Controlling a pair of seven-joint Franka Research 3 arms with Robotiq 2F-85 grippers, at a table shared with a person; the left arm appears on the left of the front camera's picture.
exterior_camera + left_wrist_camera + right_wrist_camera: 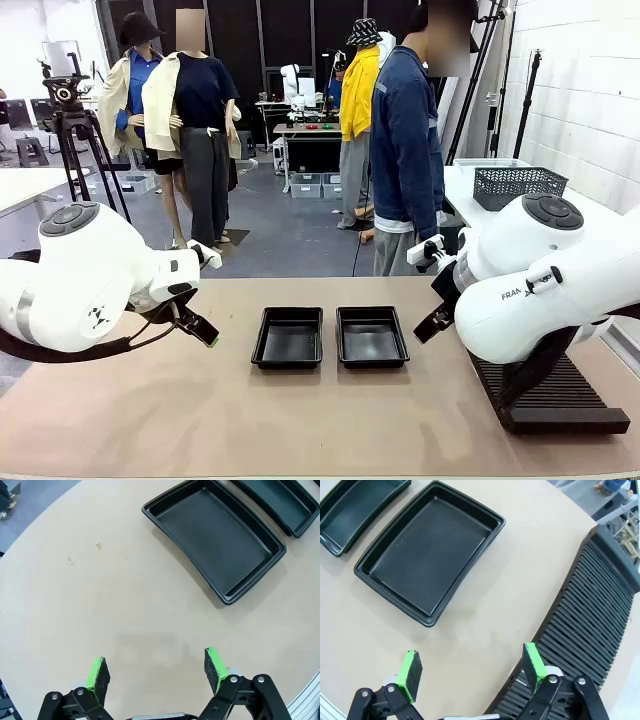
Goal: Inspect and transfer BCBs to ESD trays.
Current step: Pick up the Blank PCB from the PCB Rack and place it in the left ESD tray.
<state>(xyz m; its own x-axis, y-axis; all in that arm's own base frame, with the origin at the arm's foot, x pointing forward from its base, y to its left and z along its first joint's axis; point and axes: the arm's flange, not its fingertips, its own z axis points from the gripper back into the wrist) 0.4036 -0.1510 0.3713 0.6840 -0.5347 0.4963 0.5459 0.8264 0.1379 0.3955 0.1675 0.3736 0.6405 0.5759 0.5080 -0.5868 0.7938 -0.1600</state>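
Above the table (150, 605), jaws wide, empty

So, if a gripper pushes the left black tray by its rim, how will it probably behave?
The left ESD tray looks thin and shallow, so it is probably light and would likely slide, not tip, on the smooth table. Its glossy sloped rim may slip between the jaws. The thin wall might flex if pinched.
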